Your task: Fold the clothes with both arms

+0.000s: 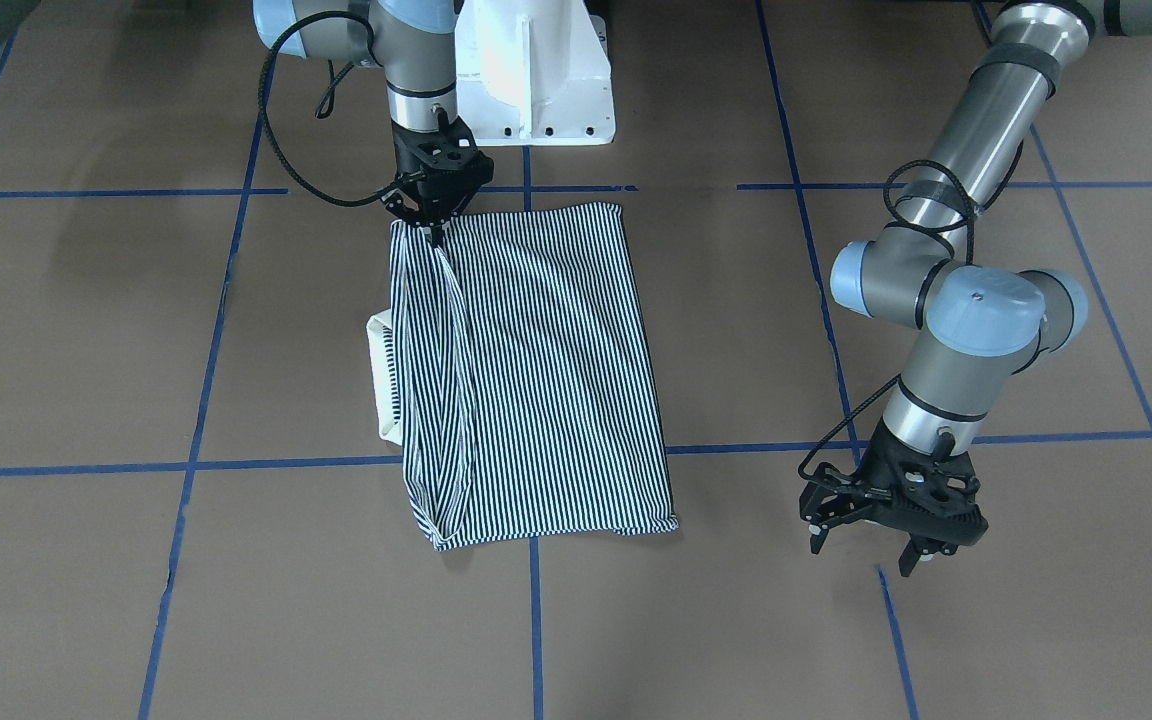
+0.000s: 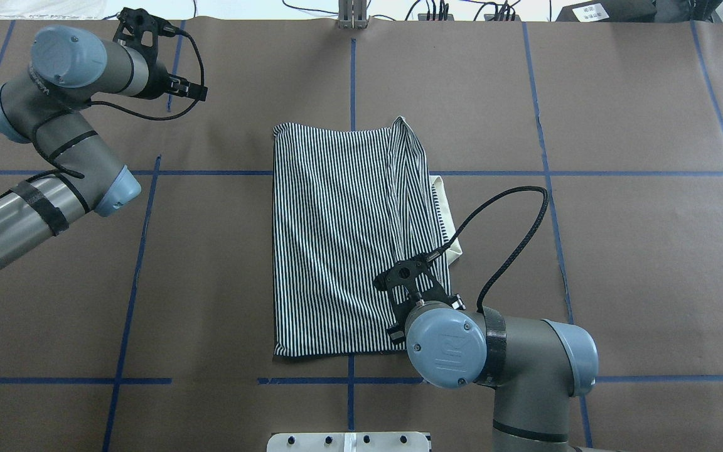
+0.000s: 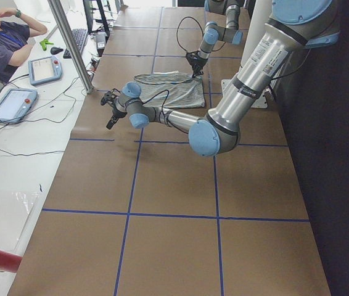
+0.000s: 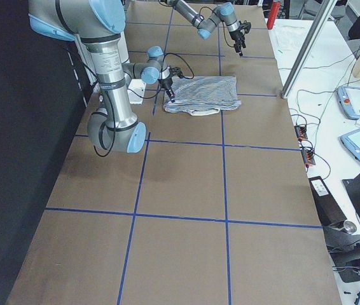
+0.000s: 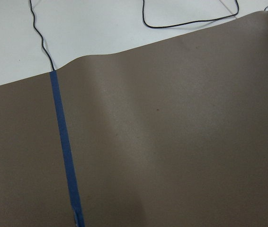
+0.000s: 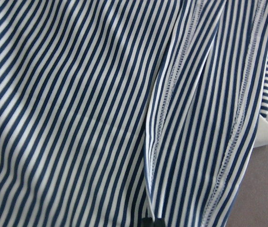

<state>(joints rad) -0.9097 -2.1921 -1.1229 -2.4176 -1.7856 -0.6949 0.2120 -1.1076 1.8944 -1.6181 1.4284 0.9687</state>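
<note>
The navy-and-white striped shirt (image 1: 546, 380) lies folded into a rectangle at the table's middle, also in the overhead view (image 2: 336, 245). Its cream collar (image 1: 381, 380) pokes out on the robot's right side. My right gripper (image 1: 433, 232) is shut on the shirt's near right edge, and a raised strip of fabric runs from it to the far corner. The right wrist view shows striped cloth (image 6: 101, 109) with hemmed seams, pinched at the dark fingertips (image 6: 153, 222). My left gripper (image 1: 866, 550) hangs open and empty over bare paper near the table's far left edge, well away from the shirt.
Brown paper with blue tape lines (image 1: 196, 465) covers the table. The white pedestal base (image 1: 536, 80) stands at the robot's side. Past the far edge are a white bench with cables (image 5: 124, 28), tablets (image 3: 14, 102), a metal pole (image 3: 69, 43) and a seated person (image 3: 2, 43).
</note>
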